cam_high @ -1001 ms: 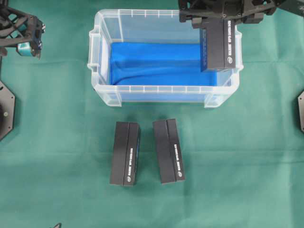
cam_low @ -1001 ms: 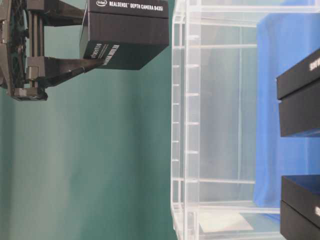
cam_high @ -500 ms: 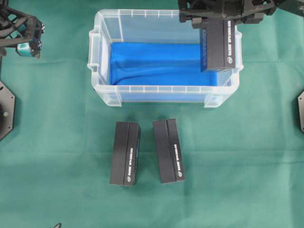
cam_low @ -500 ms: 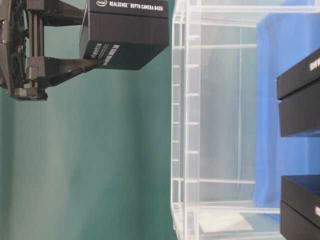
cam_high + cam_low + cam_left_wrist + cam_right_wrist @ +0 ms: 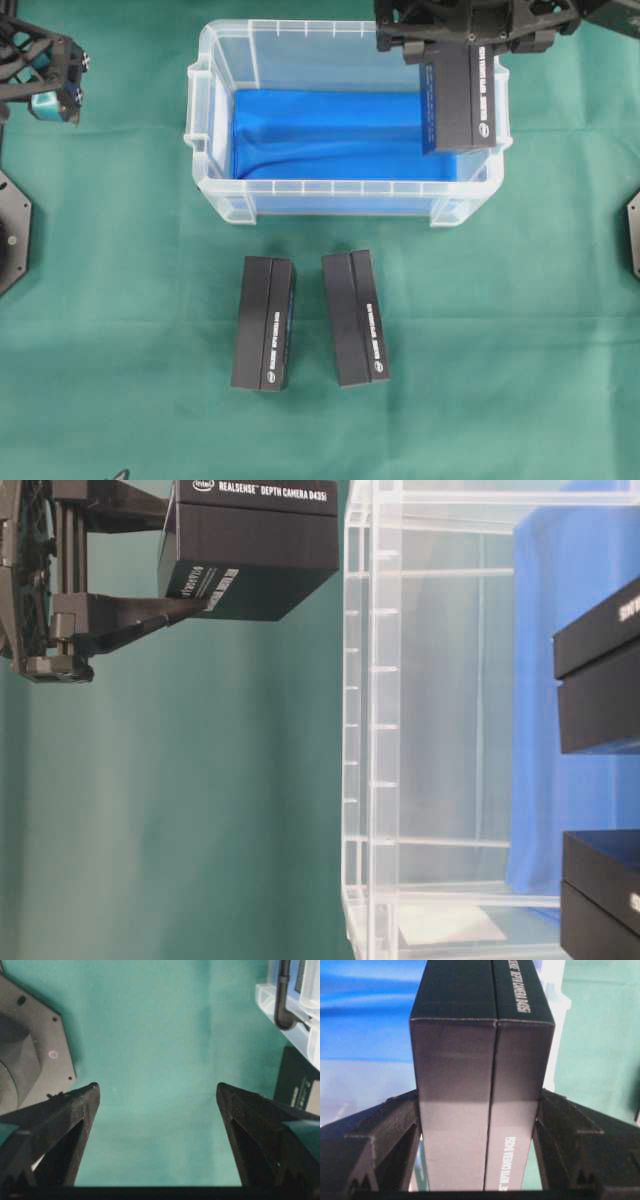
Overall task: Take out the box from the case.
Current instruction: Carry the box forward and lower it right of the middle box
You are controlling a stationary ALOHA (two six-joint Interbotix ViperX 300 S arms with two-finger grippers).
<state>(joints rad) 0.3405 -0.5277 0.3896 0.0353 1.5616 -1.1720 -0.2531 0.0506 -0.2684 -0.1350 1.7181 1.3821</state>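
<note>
The case (image 5: 340, 187) is a clear plastic bin at the far middle of the table, with a blue cloth (image 5: 320, 130) lining its bottom. A black box (image 5: 460, 100) with white lettering hangs above the case's right end, over the rim. My right gripper (image 5: 458, 50) is shut on that box (image 5: 480, 1085), one finger pressed against each long side. In the sideways table-level view the box (image 5: 250, 550) is clear of the case's rim (image 5: 370, 730). My left gripper (image 5: 48, 75) hovers at the far left, open, with only green cloth between its fingers (image 5: 156, 1087).
Two more black boxes (image 5: 264, 322) (image 5: 355, 318) lie side by side on the green cloth in front of the case. Black arm bases sit at the left edge (image 5: 10, 230) and the right edge (image 5: 632, 235).
The left gripper has drifted slightly to the left. The right gripper and the held box have barely moved.
</note>
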